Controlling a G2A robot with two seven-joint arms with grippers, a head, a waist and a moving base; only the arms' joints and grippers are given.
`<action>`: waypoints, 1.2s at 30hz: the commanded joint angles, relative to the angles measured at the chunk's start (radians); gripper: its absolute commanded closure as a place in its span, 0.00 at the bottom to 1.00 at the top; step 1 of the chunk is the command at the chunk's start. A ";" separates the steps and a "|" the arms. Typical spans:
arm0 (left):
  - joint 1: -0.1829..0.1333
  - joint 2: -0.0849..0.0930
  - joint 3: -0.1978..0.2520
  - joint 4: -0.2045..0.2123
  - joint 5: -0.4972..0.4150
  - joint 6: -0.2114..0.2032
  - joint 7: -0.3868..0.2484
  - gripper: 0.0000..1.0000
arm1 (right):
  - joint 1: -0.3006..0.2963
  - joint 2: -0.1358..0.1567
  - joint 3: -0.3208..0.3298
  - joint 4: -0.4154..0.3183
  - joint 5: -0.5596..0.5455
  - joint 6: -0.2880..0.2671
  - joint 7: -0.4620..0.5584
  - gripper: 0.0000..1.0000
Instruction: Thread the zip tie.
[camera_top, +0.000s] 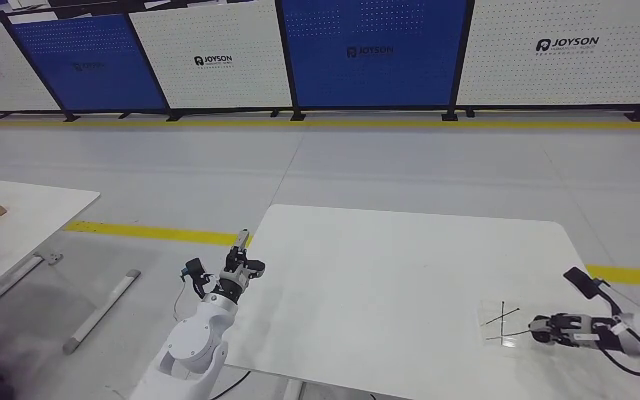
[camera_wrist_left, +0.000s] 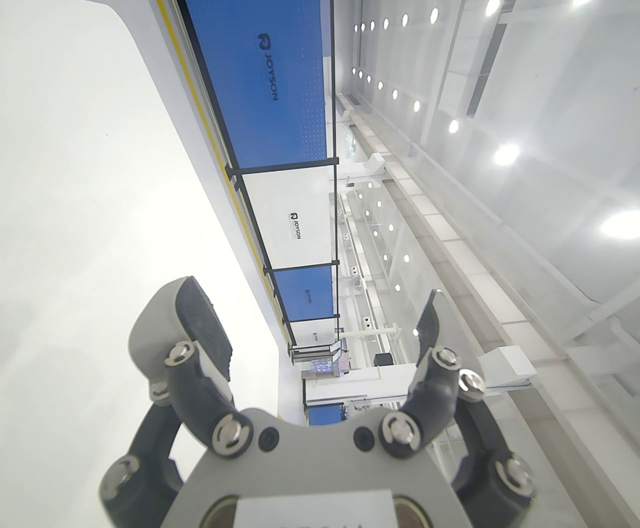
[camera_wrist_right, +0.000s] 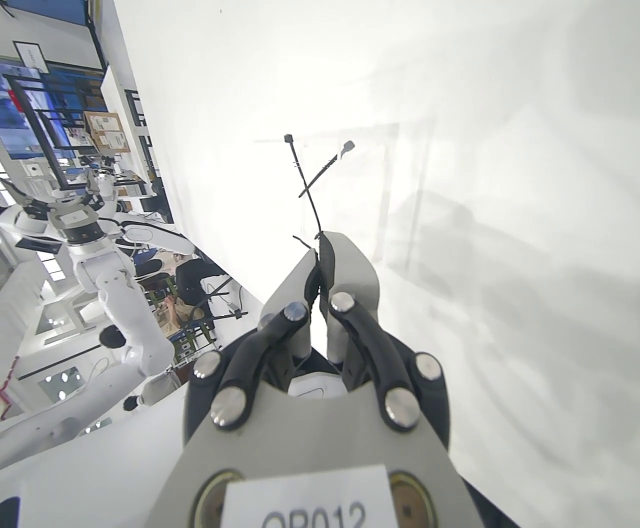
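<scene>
Three thin black zip ties cross each other near the table's front right corner. My right gripper (camera_wrist_right: 320, 245) is shut on the tail of the first zip tie (camera_wrist_right: 303, 177), whose square head points away from the fingers. The second zip tie (camera_wrist_right: 325, 170) lies across it with a pale head end. From above, the crossed zip ties (camera_top: 503, 320) lie just left of the right gripper (camera_top: 535, 330). My left gripper (camera_wrist_left: 310, 310) is open and holds nothing. It hangs at the table's left edge (camera_top: 240, 245), far from the ties.
The ties rest on a faint clear sheet (camera_top: 490, 310) on the white table (camera_top: 400, 290). A second white table (camera_top: 40, 210) stands to the left across the floor. Blue and white panels (camera_top: 370, 50) line the back.
</scene>
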 joint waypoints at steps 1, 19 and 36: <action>0.000 0.000 0.000 0.000 0.000 0.000 0.000 0.00 | -0.006 0.002 0.004 -0.008 -0.003 0.005 -0.001 1.00; 0.000 0.000 0.000 0.000 0.000 0.000 0.000 0.00 | -0.143 0.030 0.162 -0.065 0.182 -0.129 -0.009 1.00; 0.000 0.000 0.000 0.000 0.000 0.000 0.000 0.00 | -0.143 0.030 0.162 -0.065 0.182 -0.129 -0.009 1.00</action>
